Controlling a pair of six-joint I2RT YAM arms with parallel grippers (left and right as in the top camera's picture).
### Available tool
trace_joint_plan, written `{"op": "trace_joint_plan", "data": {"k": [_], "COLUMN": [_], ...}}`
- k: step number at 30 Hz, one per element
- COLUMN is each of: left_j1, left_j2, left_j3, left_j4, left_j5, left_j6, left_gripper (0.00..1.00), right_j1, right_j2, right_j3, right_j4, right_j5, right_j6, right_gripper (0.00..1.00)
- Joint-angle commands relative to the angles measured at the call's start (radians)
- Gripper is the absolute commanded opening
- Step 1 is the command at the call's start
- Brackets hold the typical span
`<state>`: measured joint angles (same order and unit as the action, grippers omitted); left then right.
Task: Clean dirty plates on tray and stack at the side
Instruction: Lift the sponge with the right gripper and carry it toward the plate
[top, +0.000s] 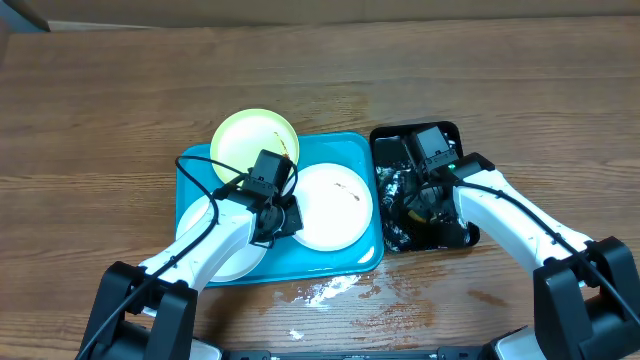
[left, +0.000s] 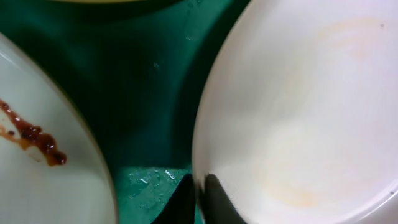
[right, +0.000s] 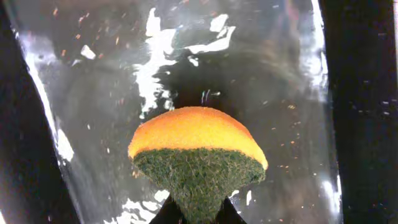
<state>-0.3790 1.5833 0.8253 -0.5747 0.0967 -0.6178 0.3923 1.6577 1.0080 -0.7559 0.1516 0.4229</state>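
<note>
Overhead: the blue tray (top: 352, 146) lies mid-surface (top: 100, 100) with three plates on it. A yellow-green plate (top: 250, 140) overhangs the far rim, a left plate (top: 192, 222) sits under the left arm, and a centre plate (top: 335, 205) sits beside it. The left hand (top: 283, 215) is at the centre plate's edge. The right hand (top: 425, 195) is down in the black tray (top: 447, 133).

Left wrist: the fingers seem pinched tight on that thin rim, though little of it shows. The plate is probably light, stiff and slick, so the rim is the only hold.

Right wrist: the hand is clamped on a soft sponge (right: 198, 155), squashing it.
</note>
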Motion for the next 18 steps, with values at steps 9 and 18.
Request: {"op": "trace_joint_plan", "data": {"k": [9, 18], "left_j1": [-0.002, -0.001], "left_j2": [0.005, 0.005], "left_j3": [0.011, 0.011], "left_j4": [0.003, 0.036], "left_j5": [0.001, 0.000], "left_j6": [0.013, 0.079], "left_gripper": [0.37, 0.04], "right_j1": [-0.038, -0.058], "right_j2": [-0.029, -0.029], "right_j3": [0.146, 0.165], "right_j4": [-0.121, -0.177], "right_j5": [-0.147, -0.146], "right_j6": [-0.139, -0.140], "right_gripper": [0.04, 0.04]}}
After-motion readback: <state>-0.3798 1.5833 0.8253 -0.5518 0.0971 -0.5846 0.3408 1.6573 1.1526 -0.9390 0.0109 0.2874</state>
